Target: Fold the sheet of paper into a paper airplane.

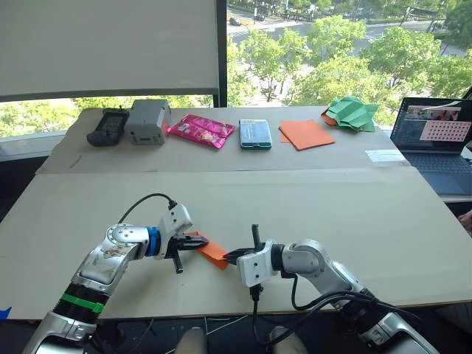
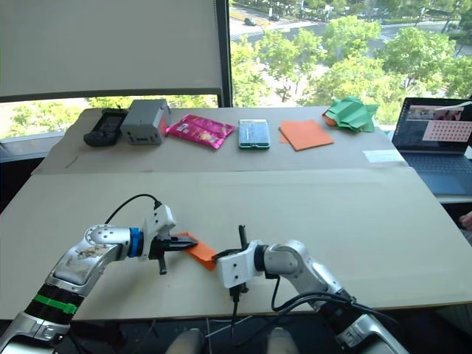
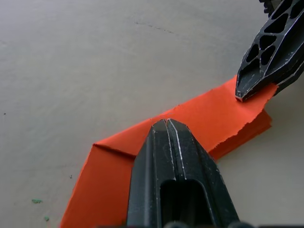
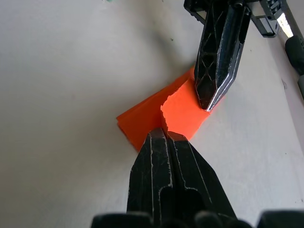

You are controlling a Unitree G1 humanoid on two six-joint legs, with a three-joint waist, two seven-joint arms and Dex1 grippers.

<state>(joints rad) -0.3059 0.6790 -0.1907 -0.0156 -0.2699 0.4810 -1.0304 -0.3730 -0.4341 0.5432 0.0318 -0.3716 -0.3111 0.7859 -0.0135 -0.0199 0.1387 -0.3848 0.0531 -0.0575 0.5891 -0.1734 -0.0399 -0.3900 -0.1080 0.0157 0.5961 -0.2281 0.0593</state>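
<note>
The sheet of paper [image 1: 214, 253] is bright orange and folded into a small layered strip with one slanted fold. It is held just above the near middle of the table [image 1: 310, 206]. My left gripper [image 1: 196, 244] comes in from the left, shut, with its tip gripping the paper [image 3: 209, 118]. My right gripper [image 1: 229, 257] comes in from the right and is shut on the ragged edge of the top flap [image 4: 183, 111]. The two tips sit a short way apart on the paper.
Along the back table stand a black handset [image 1: 108, 127], a grey box [image 1: 147, 120], a pink packet [image 1: 200, 130], a teal case [image 1: 255, 133], smooth orange paper [image 1: 306, 134] and a green paper heap [image 1: 352, 113]. A laptop [image 1: 435, 136] sits at the right.
</note>
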